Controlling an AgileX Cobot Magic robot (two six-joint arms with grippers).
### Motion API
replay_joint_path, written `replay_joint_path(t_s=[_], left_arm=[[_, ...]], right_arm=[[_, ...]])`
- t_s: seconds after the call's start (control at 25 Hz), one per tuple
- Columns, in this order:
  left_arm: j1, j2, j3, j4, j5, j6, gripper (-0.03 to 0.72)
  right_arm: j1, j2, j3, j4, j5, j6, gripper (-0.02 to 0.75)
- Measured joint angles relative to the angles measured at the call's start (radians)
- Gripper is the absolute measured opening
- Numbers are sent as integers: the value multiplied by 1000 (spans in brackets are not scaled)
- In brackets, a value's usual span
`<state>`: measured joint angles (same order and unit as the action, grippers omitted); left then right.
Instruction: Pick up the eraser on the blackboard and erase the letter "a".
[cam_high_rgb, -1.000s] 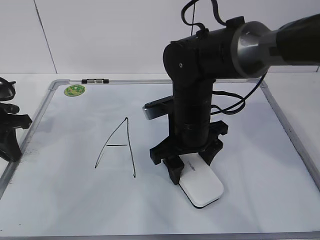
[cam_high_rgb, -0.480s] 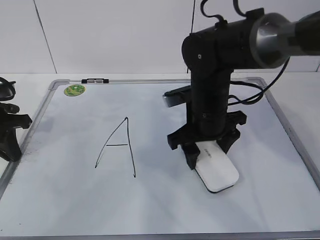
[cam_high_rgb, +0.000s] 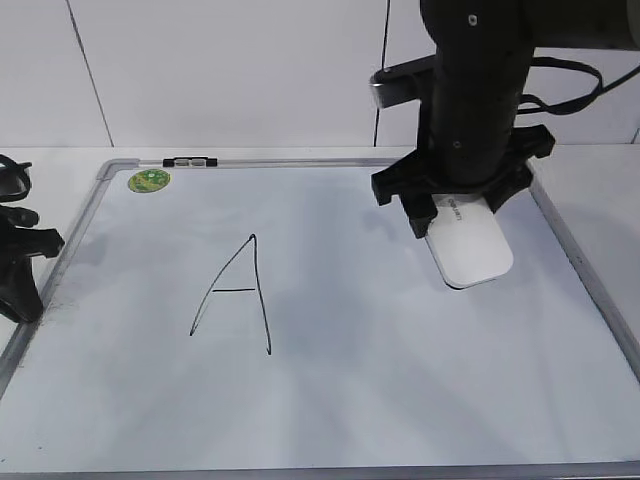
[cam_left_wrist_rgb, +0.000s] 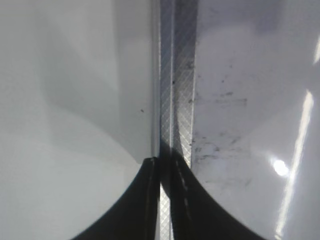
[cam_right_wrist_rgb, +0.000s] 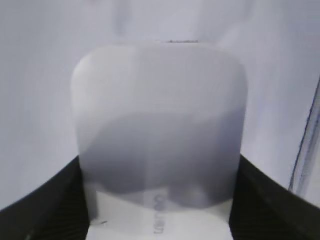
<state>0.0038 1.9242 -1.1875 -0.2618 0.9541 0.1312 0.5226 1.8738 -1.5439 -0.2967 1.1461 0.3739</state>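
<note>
My right gripper (cam_high_rgb: 452, 212) is shut on the eraser (cam_high_rgb: 470, 250), a white rounded block with small grey lettering. It holds the eraser above the back right part of the blackboard (cam_high_rgb: 350, 380). In the right wrist view the eraser (cam_right_wrist_rgb: 157, 115) fills the space between the black fingers (cam_right_wrist_rgb: 159, 212), over the white board (cam_right_wrist_rgb: 40, 75). No lowercase "a" shows in any view; only a tall capital "A" (cam_high_rgb: 235, 295) is drawn left of centre. My left gripper (cam_high_rgb: 20, 270) rests shut at the board's left edge, over the grey frame (cam_left_wrist_rgb: 175, 75) in the left wrist view (cam_left_wrist_rgb: 166, 165).
A green round sticker (cam_high_rgb: 148, 180) sits in the board's back left corner. A small black clip (cam_high_rgb: 190, 161) is on the top frame. Dark marker dust smudges the board by the left frame (cam_left_wrist_rgb: 215, 120). A white wall stands behind the table.
My right gripper has carried the eraser from the board's middle front to the right and back, lifting it off the surface. The left arm has not moved.
</note>
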Motion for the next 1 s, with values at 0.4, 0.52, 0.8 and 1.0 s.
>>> replay_joint_path(t_s=[0.4, 0.52, 0.8, 1.0], left_arm=[[0, 0, 0, 0, 0, 0, 33], [0, 0, 0, 0, 0, 0, 33], [0, 0, 0, -2, 0, 0, 33], [0, 0, 0, -2, -2, 0, 33]], right_arm=[[-201, -5, 0, 2, 54, -4, 528], [-255, -5, 0, 36, 65, -53, 528], [-373, -5, 0, 156, 72, -166, 528], [-418, 23, 0, 214, 72, -218, 528]])
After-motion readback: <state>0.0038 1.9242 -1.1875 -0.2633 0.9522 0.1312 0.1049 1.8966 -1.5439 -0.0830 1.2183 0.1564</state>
